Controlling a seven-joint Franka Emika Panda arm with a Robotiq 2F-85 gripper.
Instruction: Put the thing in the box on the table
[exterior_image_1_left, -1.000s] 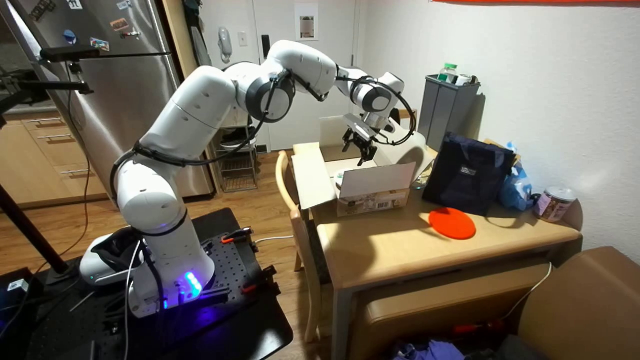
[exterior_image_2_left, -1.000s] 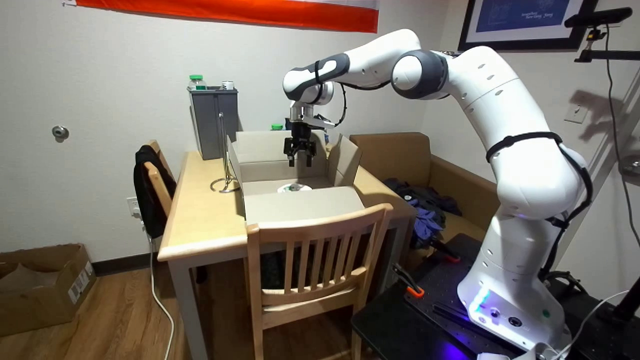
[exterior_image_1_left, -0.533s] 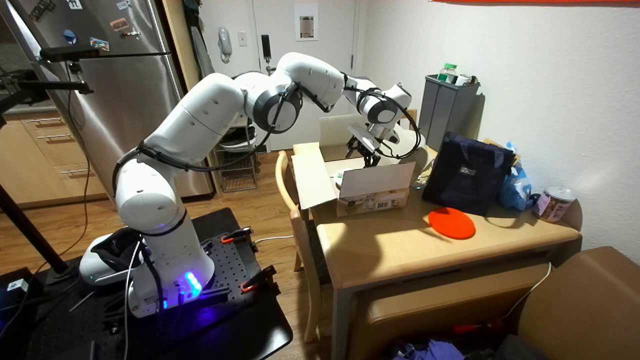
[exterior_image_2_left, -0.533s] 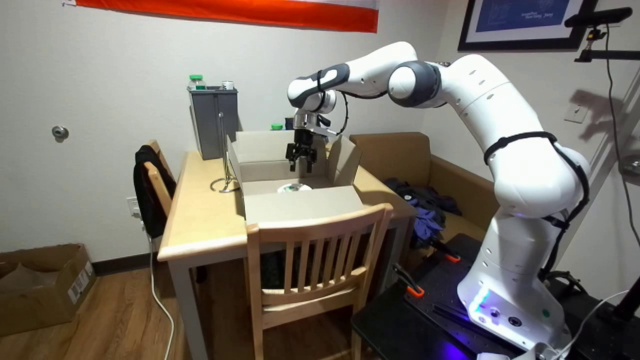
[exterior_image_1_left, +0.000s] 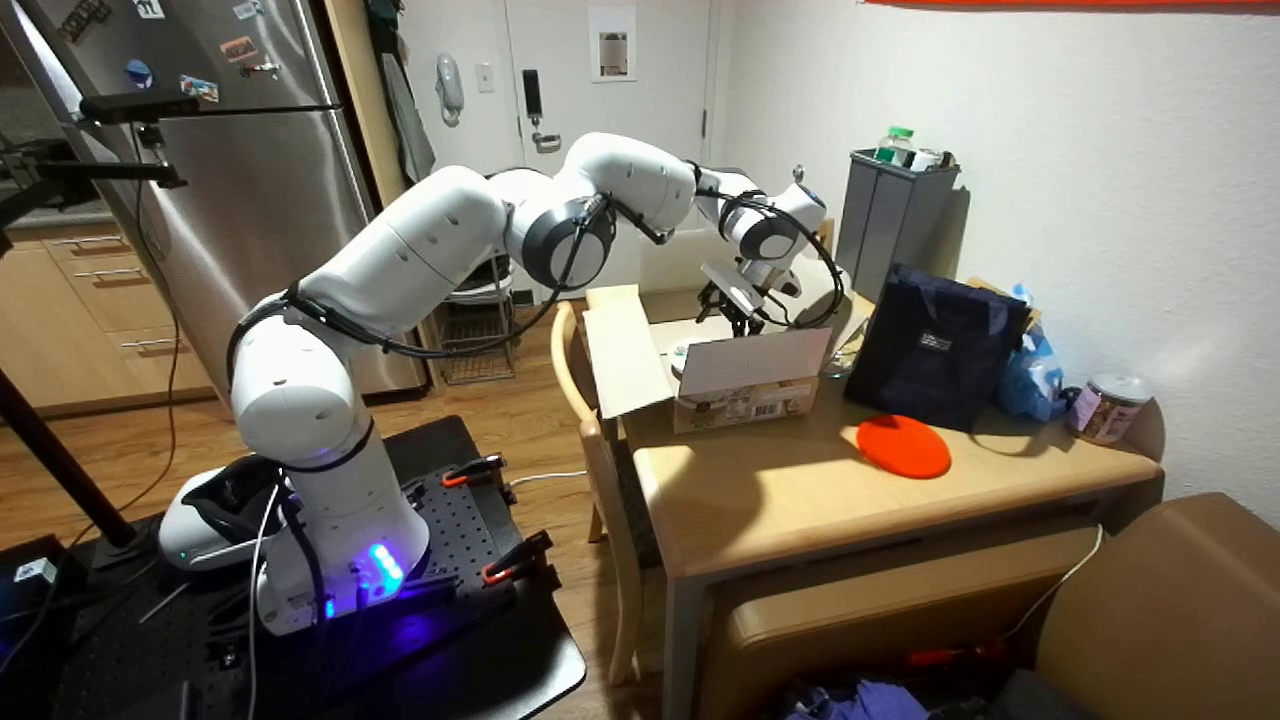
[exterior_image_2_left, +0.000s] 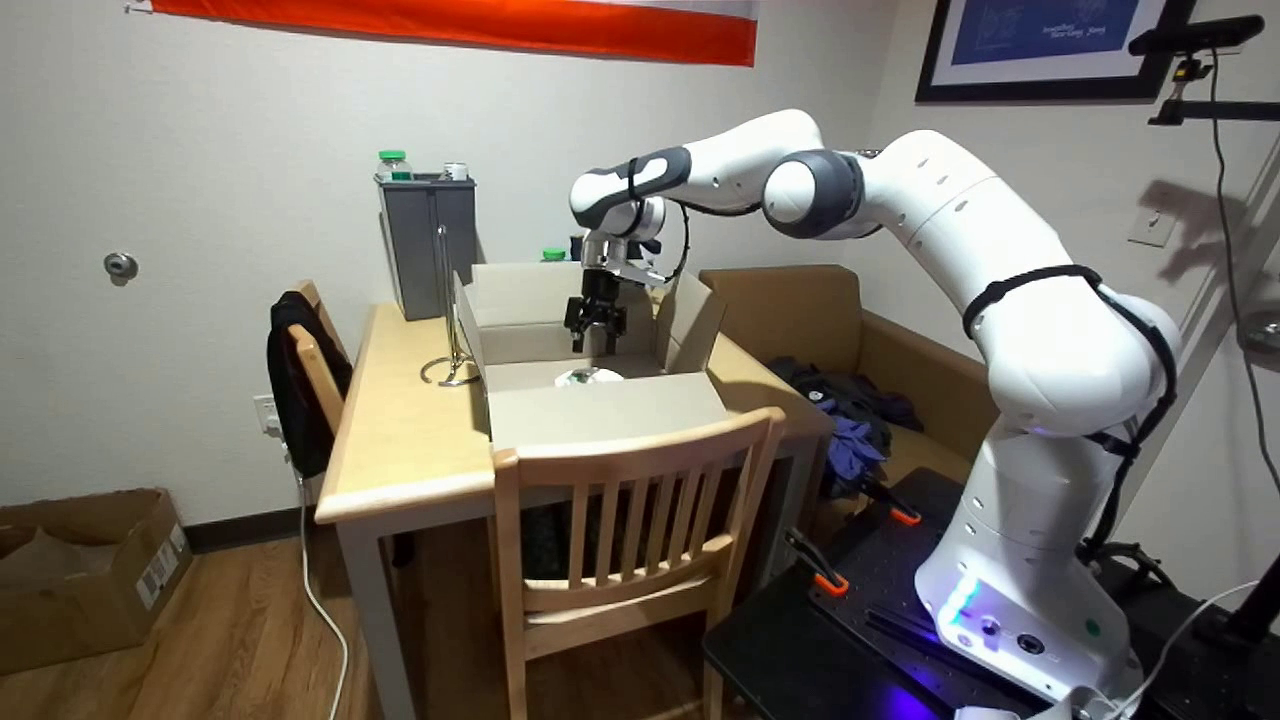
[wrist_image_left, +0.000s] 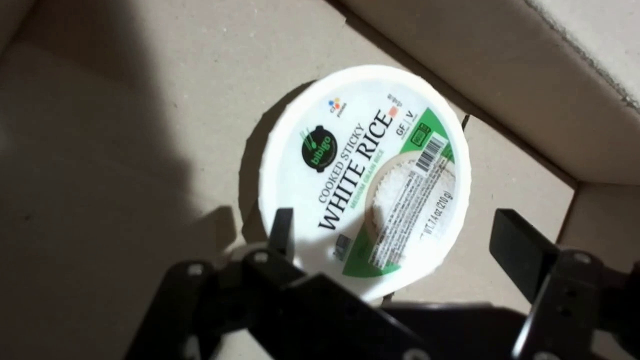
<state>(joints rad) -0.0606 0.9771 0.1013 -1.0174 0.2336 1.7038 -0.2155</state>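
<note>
Rice bowl (wrist_image_left: 364, 181) lies label-up inside the box (exterior_image_1_left: 745, 404). I judge it light, slick, thin-walled. My gripper (wrist_image_left: 394, 227) hangs above, jaws wide; I'd pinch gently across its outer edge, likely the stiffest part.

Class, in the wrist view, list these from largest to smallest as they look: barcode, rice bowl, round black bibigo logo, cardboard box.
1. Cardboard box, cut off by the frame
2. Rice bowl
3. Round black bibigo logo
4. Barcode
The last two share the bowl's top, so nearness hardly matters there.
</note>
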